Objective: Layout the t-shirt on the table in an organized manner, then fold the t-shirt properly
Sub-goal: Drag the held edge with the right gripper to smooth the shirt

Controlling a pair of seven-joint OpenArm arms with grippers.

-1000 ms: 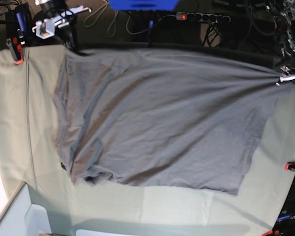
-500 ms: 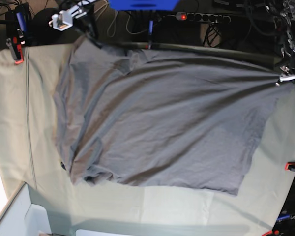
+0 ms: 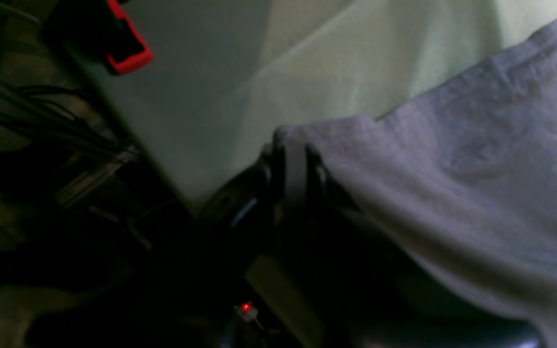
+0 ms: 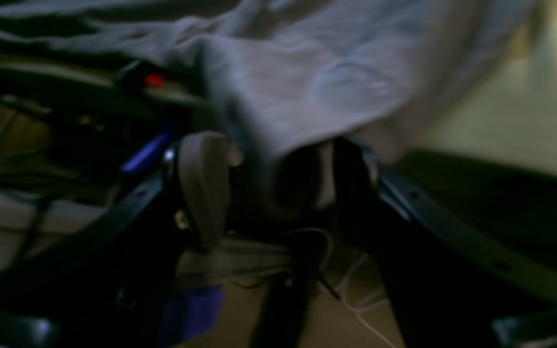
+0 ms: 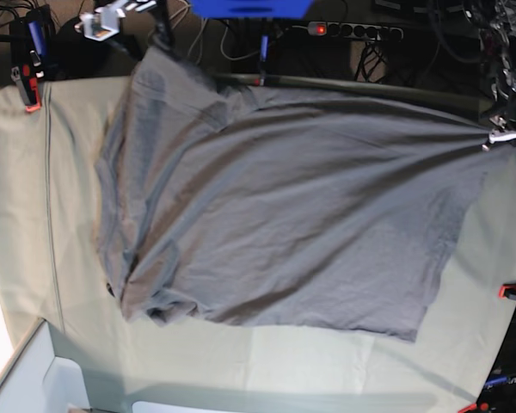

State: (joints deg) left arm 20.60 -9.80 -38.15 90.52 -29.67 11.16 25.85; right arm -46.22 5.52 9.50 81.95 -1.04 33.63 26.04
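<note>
At the table's (image 5: 17, 258) far edge, the left gripper (image 3: 294, 162) is clenched on the t-shirt (image 5: 275, 215) corner; the right gripper (image 4: 269, 183) stands parted, cloth draped between. Both corners should probably settle level, without slack.

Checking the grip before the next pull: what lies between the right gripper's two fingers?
In the right wrist view, the t-shirt edge hangs between the parted fingers of the right gripper.
</note>
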